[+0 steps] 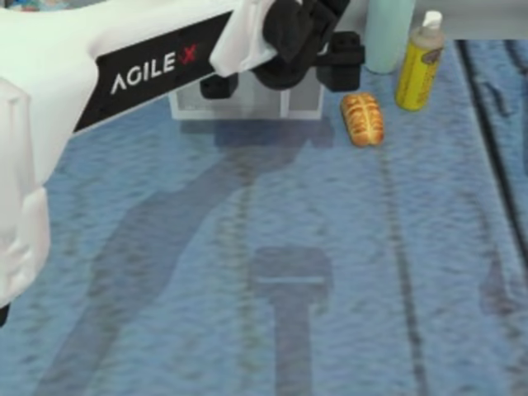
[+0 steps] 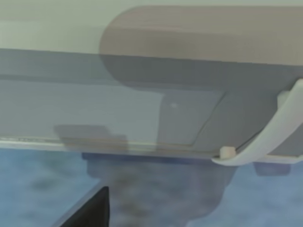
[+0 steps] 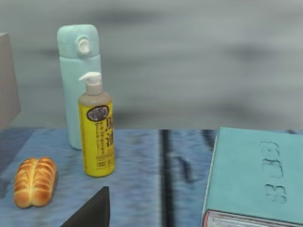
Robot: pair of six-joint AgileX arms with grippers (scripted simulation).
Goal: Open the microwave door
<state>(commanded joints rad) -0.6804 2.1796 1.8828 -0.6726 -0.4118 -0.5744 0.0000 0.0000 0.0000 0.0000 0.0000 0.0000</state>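
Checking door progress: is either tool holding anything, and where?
Cannot be told; the left tool is at the microwave door, no grip on its handle showing.

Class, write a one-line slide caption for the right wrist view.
Bread loaf, yellow pump bottle, pale teal flask and teal book on the blue table.

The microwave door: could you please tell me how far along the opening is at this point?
Done: the left arm has reached the microwave at the table's far edge, and its left gripper sits over the front. In hand: the left wrist view shows the microwave door close up, beside its white handle. Left: no gap shows, so pulling it open remains.
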